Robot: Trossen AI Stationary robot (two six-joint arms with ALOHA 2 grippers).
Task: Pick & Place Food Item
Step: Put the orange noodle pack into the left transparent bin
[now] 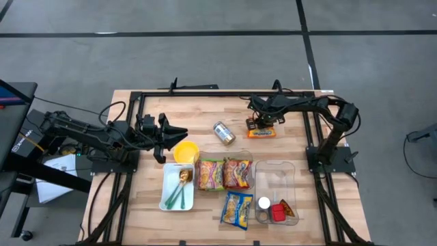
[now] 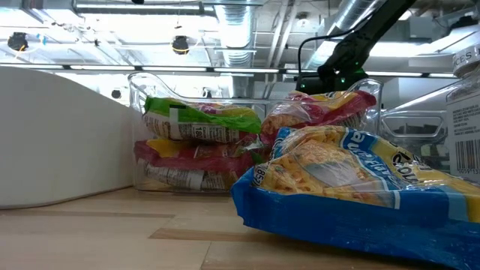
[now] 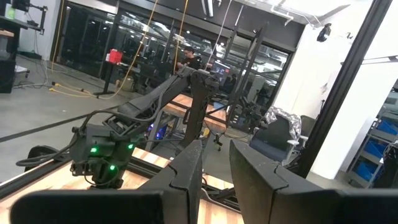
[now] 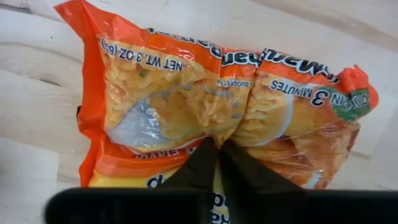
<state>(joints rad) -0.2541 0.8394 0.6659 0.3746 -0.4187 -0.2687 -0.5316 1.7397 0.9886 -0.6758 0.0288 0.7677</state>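
Nearest your low camera lies a blue noodle packet (image 2: 360,187) on the bench (image 1: 212,208). From above, your right tool (image 1: 261,127) sits at about one o'clock, its fingers pinched together on the orange ramen packet (image 4: 217,106), which lies flat on the wood; the wrapper creases where they bite, and "3 MINUTES" and "NET WT. 3 OZ" read on it. Toward the centre stand a clear bin (image 1: 225,173) with several noodle packets, a white tray (image 1: 167,198) at seven o'clock, another clear tub (image 1: 276,179) at five o'clock, a yellow bowl (image 1: 186,152), and a tin can (image 1: 224,132) just beside the ramen. Your left tool (image 1: 179,131) waits at nine o'clock, fingers narrowly apart, empty.
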